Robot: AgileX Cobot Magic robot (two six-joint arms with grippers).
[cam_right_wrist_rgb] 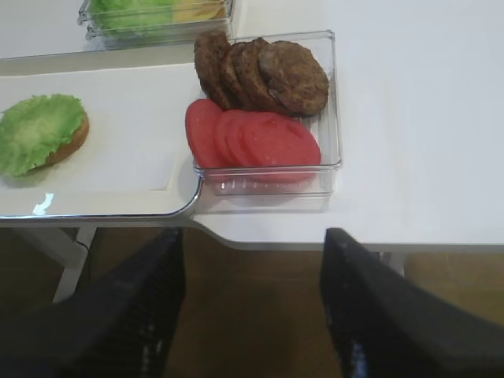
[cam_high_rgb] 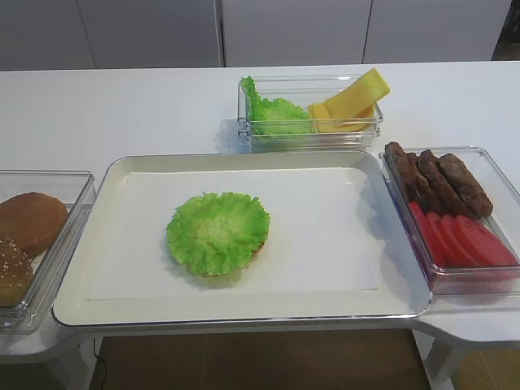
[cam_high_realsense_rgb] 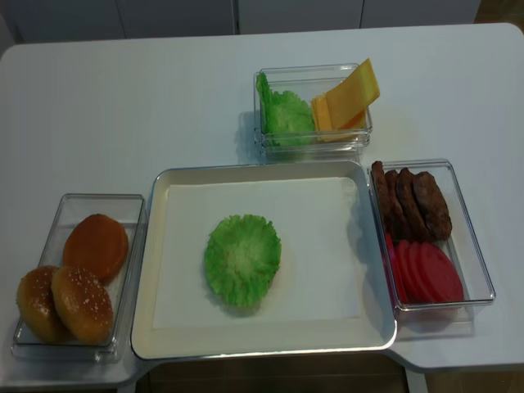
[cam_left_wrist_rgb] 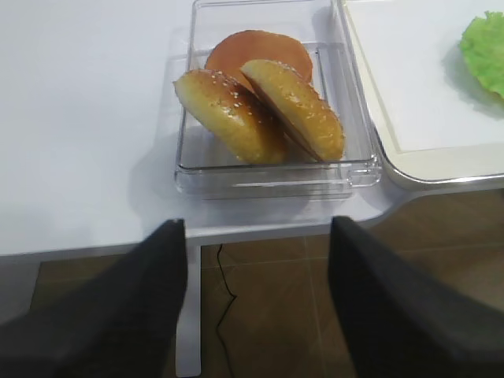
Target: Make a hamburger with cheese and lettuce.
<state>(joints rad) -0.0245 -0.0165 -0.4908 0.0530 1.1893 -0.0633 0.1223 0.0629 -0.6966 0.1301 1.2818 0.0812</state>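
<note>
The tray (cam_high_rgb: 77, 296) looks like cream enamel with a shiny metal rim, lined with matt white paper (cam_high_rgb: 325, 236); on that paper the lettuce (cam_high_rgb: 218, 231) is frilly and dull; right of the tray, a clear glossy plastic box (cam_high_rgb: 504, 175) holds rough brown patties (cam_high_rgb: 439, 180) and smooth tomato slices (cam_high_rgb: 463, 240); behind the tray, cheese (cam_high_rgb: 353, 101) looks smooth.

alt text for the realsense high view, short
A lettuce leaf lies on a bun half on the central tray. Behind it, a clear box holds more lettuce and leaning cheese slices. A left box holds three buns; a right box holds patties and tomato slices.
</note>
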